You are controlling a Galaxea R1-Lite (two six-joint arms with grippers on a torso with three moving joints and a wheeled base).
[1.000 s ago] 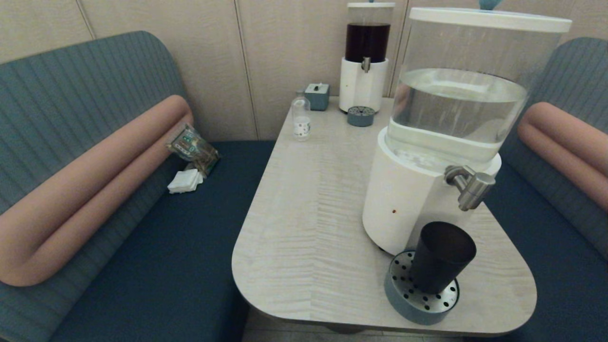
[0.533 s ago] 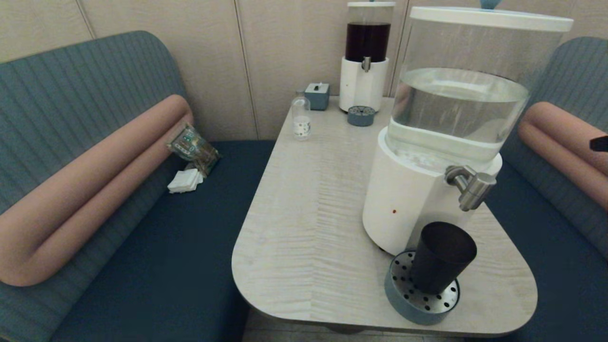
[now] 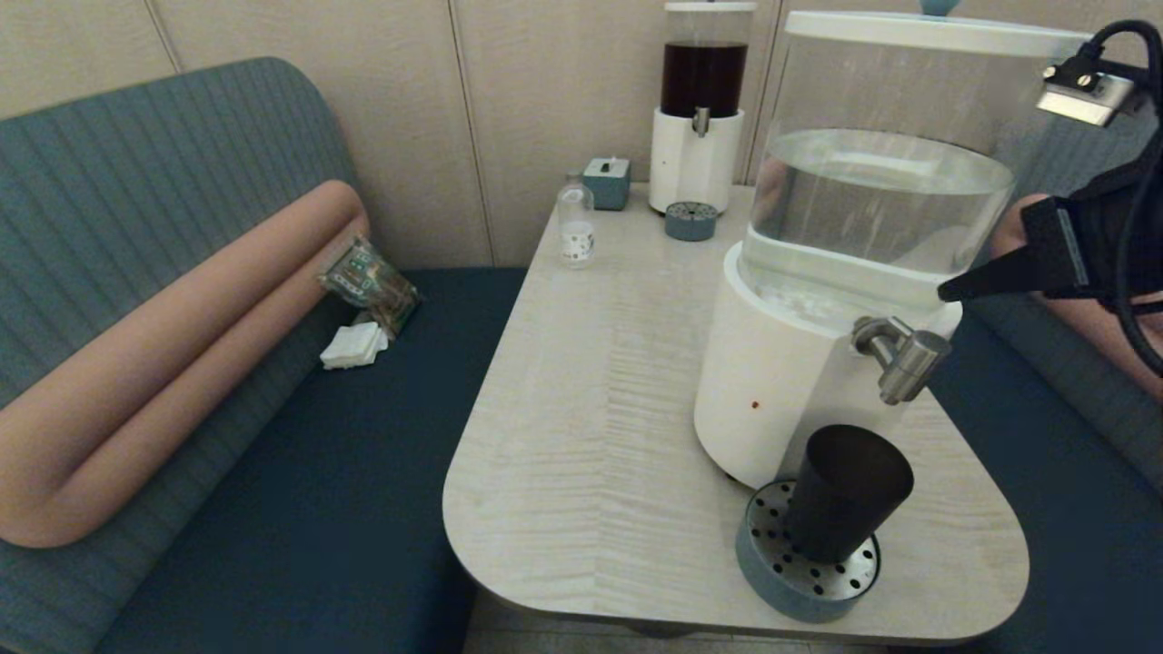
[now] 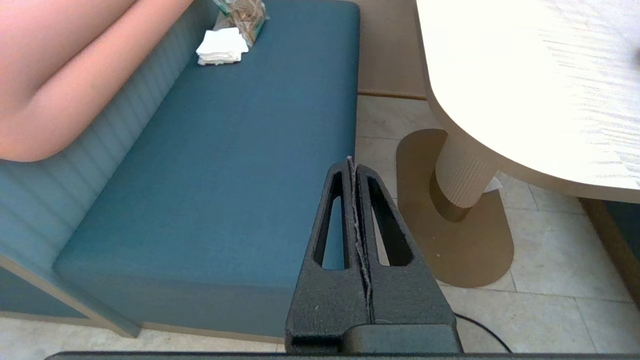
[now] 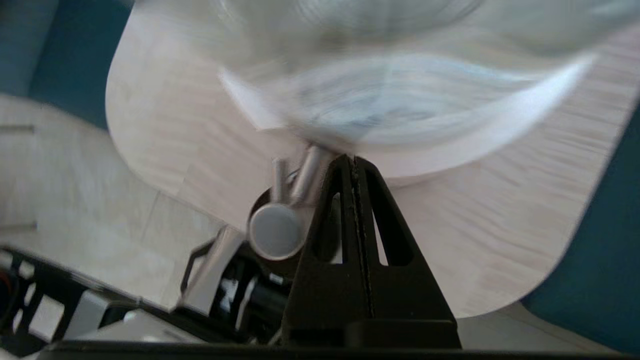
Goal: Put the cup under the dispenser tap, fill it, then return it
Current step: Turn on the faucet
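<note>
Cup (image 3: 847, 495) is sitting on the drip tray (image 3: 761, 565), under the tap (image 3: 902, 357). R gripper (image 3: 949, 292) – fingers pressed together, holding nothing – is hanging just above the tap by the tank (image 3: 886, 145). Risk: coming in off-line, it's nudging the spout or tank, not the lever – no water. L gripper (image 4: 351, 162), pressed together, is parked in front of the table (image 3: 591, 409)

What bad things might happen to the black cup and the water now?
1. The cup stands on the drip tray a bit off to the side of the dispenser tap, so water may miss it.
2. The right tool, shut, is close above the tap beside the clear water tank; a rough push might bump the tank or overfill the cup.
</note>
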